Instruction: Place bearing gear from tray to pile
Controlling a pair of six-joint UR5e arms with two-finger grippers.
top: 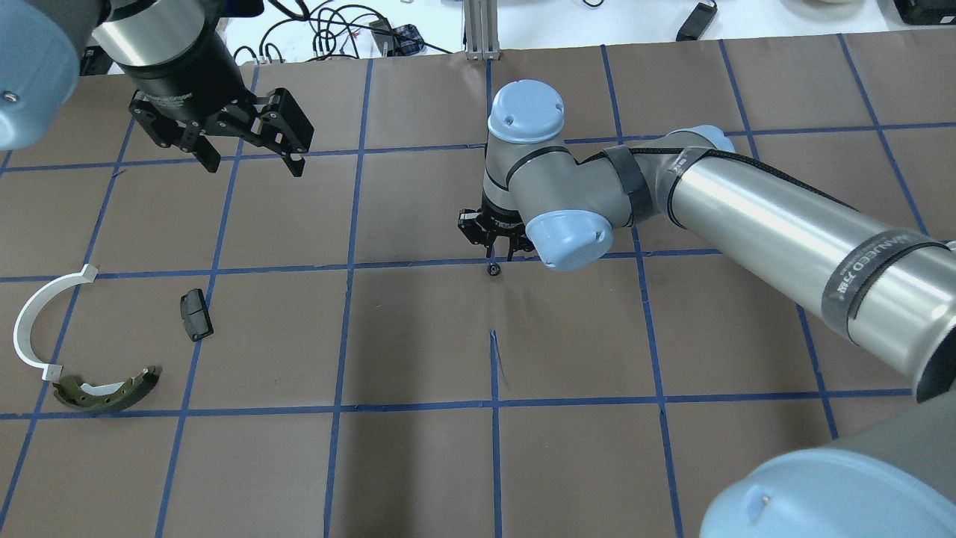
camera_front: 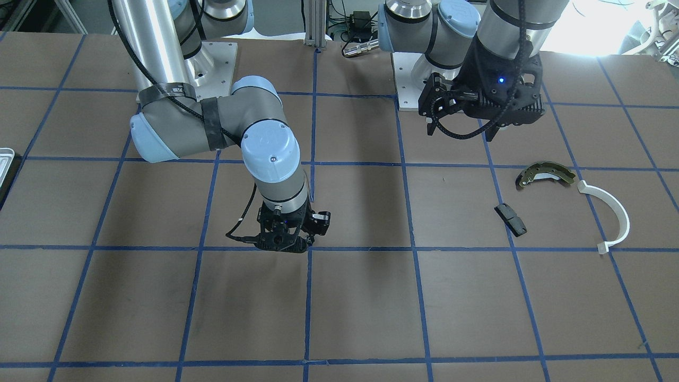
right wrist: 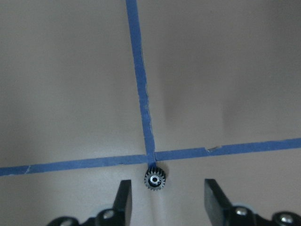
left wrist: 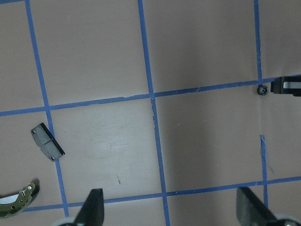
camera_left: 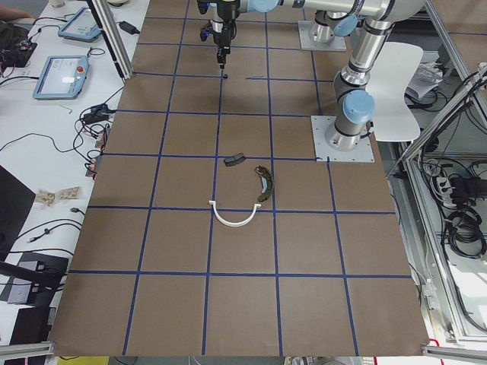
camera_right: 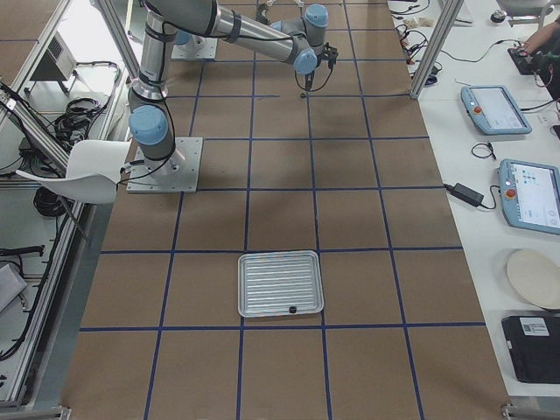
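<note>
- Front view: the right gripper [camera_front: 289, 244] hangs low over the middle of the table [camera_front: 371, 307]. The left gripper [camera_front: 461, 132] hovers higher, near the pile [camera_front: 545, 175]: a brake shoe, a white arc [camera_front: 610, 212] and a black pad [camera_front: 510, 219]. Only an edge of the tray [camera_front: 4, 158] shows.
- Overhead: the gear [top: 493, 270] lies on the table just beside the right gripper's tips, well apart from the pile. The left gripper's fingers are spread wide and hold nothing.
- Right side view: the tray sits far from the gear. A small dark thing [camera_right: 291, 309] lies in it, too small to name.
- Right wrist: the gear lies flat on a crossing of blue tape [right wrist: 136, 56], between the spread fingers. Neither touches it, so this gripper is empty.
- Judgement: the gear is out of the tray but only halfway there. The pile is on the left arm's side, so the left gripper probably takes over.
- The right gripper should lift straight up without nudging the gear. The left should then centre over it and close gently on the teeth — it is small and could slip.
</note>
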